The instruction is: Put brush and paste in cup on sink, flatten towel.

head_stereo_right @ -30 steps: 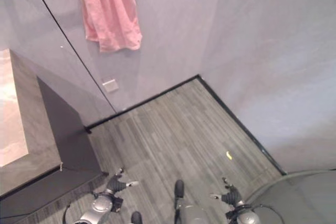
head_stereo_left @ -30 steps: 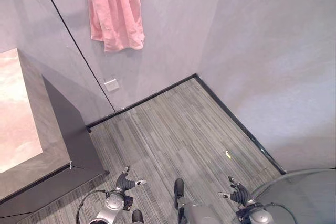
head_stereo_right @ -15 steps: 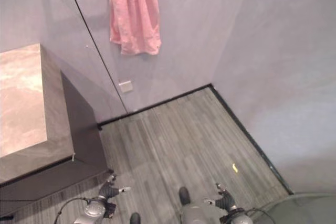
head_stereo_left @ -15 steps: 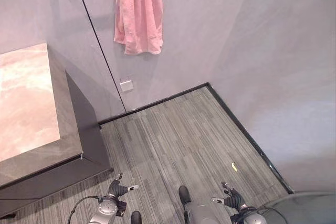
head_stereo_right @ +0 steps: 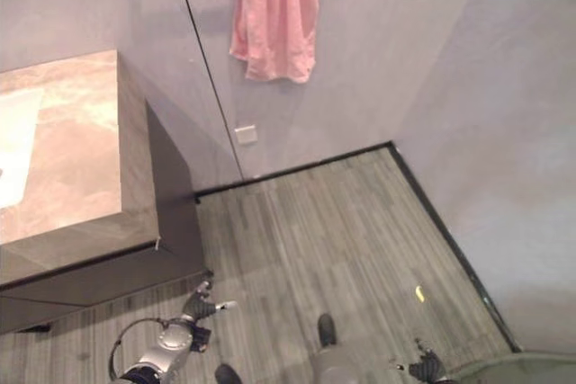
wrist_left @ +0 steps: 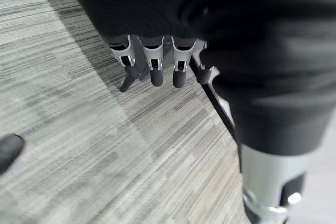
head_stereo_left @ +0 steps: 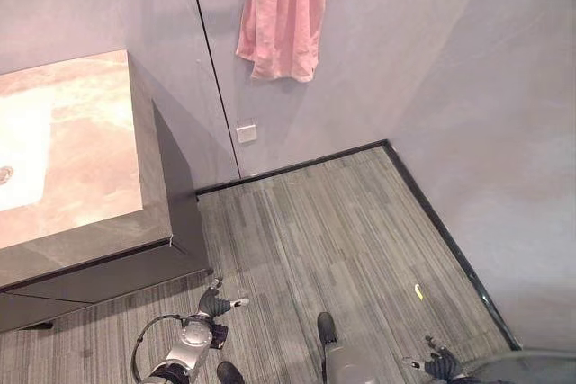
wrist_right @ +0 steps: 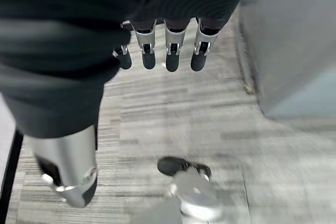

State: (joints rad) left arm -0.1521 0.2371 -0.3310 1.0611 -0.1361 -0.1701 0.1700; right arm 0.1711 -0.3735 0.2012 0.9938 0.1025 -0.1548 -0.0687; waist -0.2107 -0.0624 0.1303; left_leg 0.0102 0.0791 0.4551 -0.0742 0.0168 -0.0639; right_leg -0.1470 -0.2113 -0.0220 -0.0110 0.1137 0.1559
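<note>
A pink towel [head_stereo_left: 281, 15] hangs bunched and crumpled high on the grey wall. At the left stands the sink counter [head_stereo_left: 90, 177], with a marbled pink-brown top and a dark front; its pale basin [head_stereo_left: 18, 155] shows at the far left edge. My left hand [head_stereo_left: 214, 305] hangs low over the floor in front of the counter, its fingers [wrist_left: 152, 66] straight and holding nothing. Low at the right hangs my right hand [head_stereo_left: 439, 366], its fingers [wrist_right: 168, 51] likewise relaxed and empty.
A white wall plate [head_stereo_left: 247, 133] sits low on the wall below the towel. A dark vertical seam [head_stereo_left: 211, 69] runs down the wall beside the counter. A small yellow scrap [head_stereo_left: 418, 292] lies on the striped grey floor. A curved grey edge [head_stereo_left: 531, 366] is at the bottom right.
The camera has turned left: the towel and walls shifted right in the picture, and more of the counter and its basin came in. Both hands still hang low and empty.
</note>
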